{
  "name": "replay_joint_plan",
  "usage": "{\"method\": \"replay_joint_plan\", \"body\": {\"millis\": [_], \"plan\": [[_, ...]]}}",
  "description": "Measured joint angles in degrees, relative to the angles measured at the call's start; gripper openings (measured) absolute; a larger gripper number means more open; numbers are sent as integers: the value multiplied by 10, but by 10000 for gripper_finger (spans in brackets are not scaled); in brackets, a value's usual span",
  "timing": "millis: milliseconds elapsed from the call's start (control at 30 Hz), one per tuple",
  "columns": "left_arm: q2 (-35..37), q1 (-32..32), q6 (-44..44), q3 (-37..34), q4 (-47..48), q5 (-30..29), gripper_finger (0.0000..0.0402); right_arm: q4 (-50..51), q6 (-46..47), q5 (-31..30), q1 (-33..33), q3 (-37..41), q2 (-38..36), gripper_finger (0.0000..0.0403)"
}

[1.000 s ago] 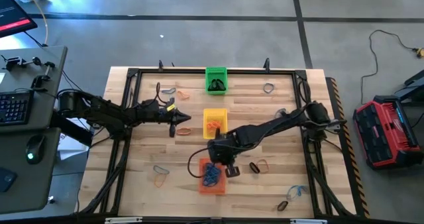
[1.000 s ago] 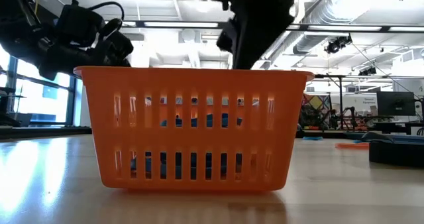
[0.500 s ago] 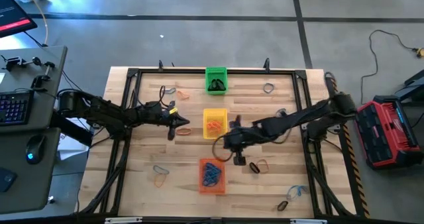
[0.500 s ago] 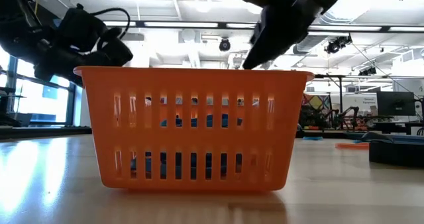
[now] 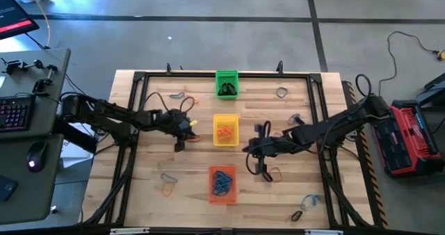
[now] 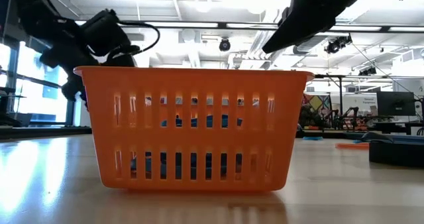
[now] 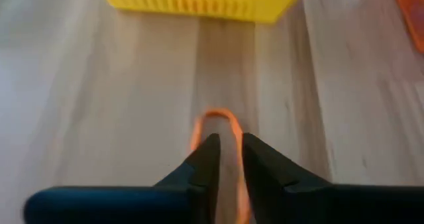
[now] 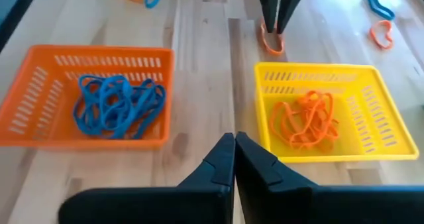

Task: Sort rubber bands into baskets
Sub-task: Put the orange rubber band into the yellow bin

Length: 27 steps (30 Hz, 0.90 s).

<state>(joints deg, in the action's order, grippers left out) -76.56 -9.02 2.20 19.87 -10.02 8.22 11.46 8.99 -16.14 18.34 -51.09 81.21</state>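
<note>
An orange rubber band (image 7: 215,114) lies flat on the table just left of the yellow basket (image 5: 225,129). My left gripper (image 7: 228,151) points steeply down at it, open by a narrow gap, fingertips astride one side of the loop (image 8: 271,46). My right gripper (image 8: 233,144) is shut and empty. It hangs in the air right of the yellow basket and the orange basket (image 5: 222,184) and faces them (image 5: 248,148). Blue bands fill the orange basket (image 8: 86,95), orange bands the yellow one (image 8: 324,111), dark bands the green one (image 5: 226,84). My left gripper's fingertips (image 7: 209,148) stand at the orange band's near part, coming from above at a slant. I cannot tell whether they touch it. The band lies slack on the wood.
Loose bands lie scattered: near the far left (image 5: 177,94), the far right (image 5: 281,92), the near left (image 5: 167,183), beside my right arm (image 5: 272,172) and at the near right corner (image 5: 309,204). A black frame (image 5: 139,78) rims the table. The orange basket (image 6: 192,128) fills the low view.
My right gripper has drawn back from above the orange basket toward the table's right edge and slightly toward the far edge, staying high. My left gripper has tipped from nearly level to steeply downward over the orange band, hardly shifting its place.
</note>
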Motion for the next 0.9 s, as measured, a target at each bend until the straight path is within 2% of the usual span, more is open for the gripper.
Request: {"method": "replay_joint_plan", "body": {"millis": [233, 467, 700, 900], "plan": [[0, 28, 0, 29, 119, -67, 123, 0, 0, -2, 13, 0, 0, 0], [0, 32, -18, 30, 140, -92, 161, 0, -4, -9, 16, 0, 0, 0], [1, 32, -11, 30, 143, -102, 152, 0, -5, -9, 16, 0, 0, 0], [0, 31, -20, 31, 141, -116, 86, 0, -5, -15, 16, 0, 0, 0]]}}
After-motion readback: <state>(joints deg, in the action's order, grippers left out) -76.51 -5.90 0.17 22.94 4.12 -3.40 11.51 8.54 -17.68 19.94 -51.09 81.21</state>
